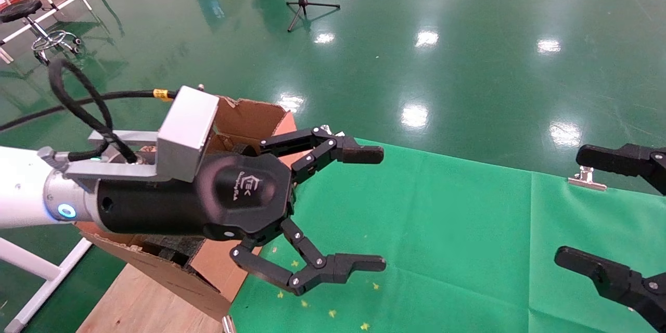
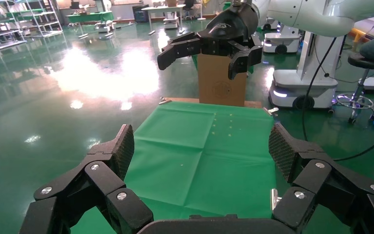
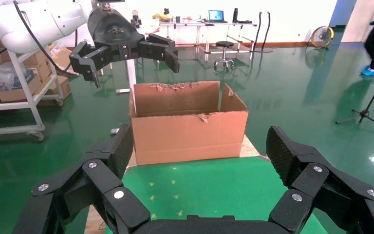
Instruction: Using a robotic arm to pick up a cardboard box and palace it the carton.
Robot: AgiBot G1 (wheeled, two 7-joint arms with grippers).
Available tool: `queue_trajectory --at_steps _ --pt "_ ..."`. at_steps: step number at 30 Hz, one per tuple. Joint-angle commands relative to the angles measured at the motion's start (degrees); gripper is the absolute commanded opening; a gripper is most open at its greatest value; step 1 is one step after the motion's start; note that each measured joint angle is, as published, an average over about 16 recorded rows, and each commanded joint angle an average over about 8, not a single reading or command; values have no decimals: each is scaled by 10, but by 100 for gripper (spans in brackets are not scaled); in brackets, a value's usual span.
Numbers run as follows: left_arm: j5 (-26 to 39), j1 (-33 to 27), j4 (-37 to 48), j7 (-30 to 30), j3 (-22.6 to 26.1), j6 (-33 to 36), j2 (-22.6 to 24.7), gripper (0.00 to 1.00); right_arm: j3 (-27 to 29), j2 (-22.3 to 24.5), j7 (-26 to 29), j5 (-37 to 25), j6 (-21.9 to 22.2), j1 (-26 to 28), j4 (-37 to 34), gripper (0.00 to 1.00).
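Note:
My left gripper (image 1: 382, 208), on the white-sleeved arm, hangs open and empty over the edge of the green cloth (image 1: 442, 218), its body in front of the carton (image 1: 250, 117). The carton is large, brown and ragged-flapped, with black foam inside. My right gripper (image 1: 567, 205) is open and empty at the cloth's right edge. In the left wrist view the fingers (image 2: 124, 148) stand wide apart over bare cloth. In the right wrist view the fingers (image 3: 280, 146) are also wide apart, facing the carton (image 3: 190, 131). The small cardboard box stands at the cloth's right end.
The carton stands on a wooden board (image 1: 135, 302) at the cloth's left end. A metal clip (image 1: 587, 179) holds the cloth's far right edge. A tripod stand (image 1: 304, 2) and a stool (image 1: 21, 10) are on the green floor beyond.

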Motion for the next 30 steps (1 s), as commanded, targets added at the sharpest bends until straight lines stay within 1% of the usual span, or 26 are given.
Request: queue_trajectory --at_steps 1,30 --pt "0 0 0 0 0 0 0 100 0 0 0 0 0 0 0 100" --pt "0 0 0 0 0 0 0 100 0 0 0 0 0 0 0 100"
